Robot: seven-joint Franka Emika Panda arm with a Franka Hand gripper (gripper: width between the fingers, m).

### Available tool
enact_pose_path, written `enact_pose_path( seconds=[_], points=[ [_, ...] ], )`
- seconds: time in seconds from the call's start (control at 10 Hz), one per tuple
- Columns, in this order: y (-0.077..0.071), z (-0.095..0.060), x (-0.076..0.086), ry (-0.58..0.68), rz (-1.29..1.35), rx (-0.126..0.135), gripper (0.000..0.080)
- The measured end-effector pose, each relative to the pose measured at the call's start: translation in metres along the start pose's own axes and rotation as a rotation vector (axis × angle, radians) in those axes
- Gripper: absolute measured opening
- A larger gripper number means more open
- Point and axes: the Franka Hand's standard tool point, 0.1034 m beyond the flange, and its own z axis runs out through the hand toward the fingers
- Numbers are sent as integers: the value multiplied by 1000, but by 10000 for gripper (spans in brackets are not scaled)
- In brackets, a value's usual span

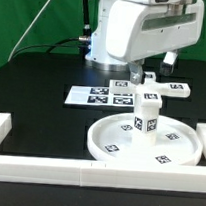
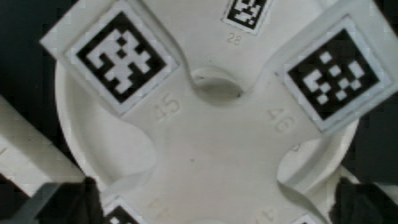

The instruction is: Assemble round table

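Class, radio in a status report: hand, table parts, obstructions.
Hand open, holding nothing, over cross-shaped base. Base sits atop leg, standing upright in round disc. Nothing seen obstructing.

A black surface (image 1: 33,80) carries everything. The marker board (image 1: 97,94) lies flat just behind the claw. A white rail frame (image 1: 46,167) runs along the front, well below the claw, with short arms at both ends.

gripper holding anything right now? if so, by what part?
Nothing held. The gripper is open above the cross-shaped base, which sits on the leg.
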Motion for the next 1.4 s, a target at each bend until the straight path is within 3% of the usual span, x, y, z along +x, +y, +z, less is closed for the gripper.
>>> enact_pose_path(
  seconds=[1.2, 1.3, 1.4],
  points=[
    [-6, 19, -3, -24, 44, 14, 634],
    [-5, 19, -3, -24, 45, 13, 463],
    [-5, 19, -3, -23, 78, 14, 463]
  ],
)
